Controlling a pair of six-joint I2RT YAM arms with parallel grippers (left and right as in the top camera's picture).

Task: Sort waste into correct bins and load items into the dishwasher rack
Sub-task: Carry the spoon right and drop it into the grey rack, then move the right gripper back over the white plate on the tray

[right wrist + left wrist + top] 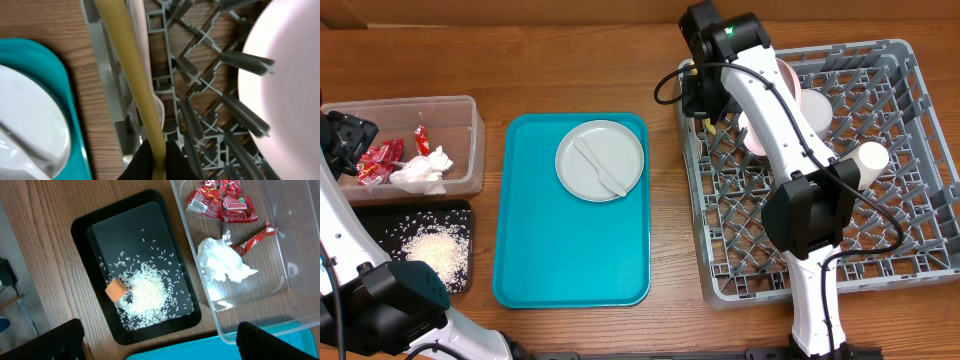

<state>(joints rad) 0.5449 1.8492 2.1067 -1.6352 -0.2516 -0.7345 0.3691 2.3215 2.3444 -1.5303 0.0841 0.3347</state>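
Right gripper (154,159) clenched on pale yellow utensil (125,65) at the left edge of the dishwasher rack (200,85). Left gripper (160,330) released, jaws wide above black tray (82,222).

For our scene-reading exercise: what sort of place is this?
Probably a robotics lab bench staged for dish clearing: robot arms, a grey dishwasher rack, and a teal tray with a plate.

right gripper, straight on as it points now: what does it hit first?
Likely the dishwasher rack, at its grid just inside the wall; the pale yellow cutlery handle in the right gripper, jaws shut, would touch first. Depth unclear.
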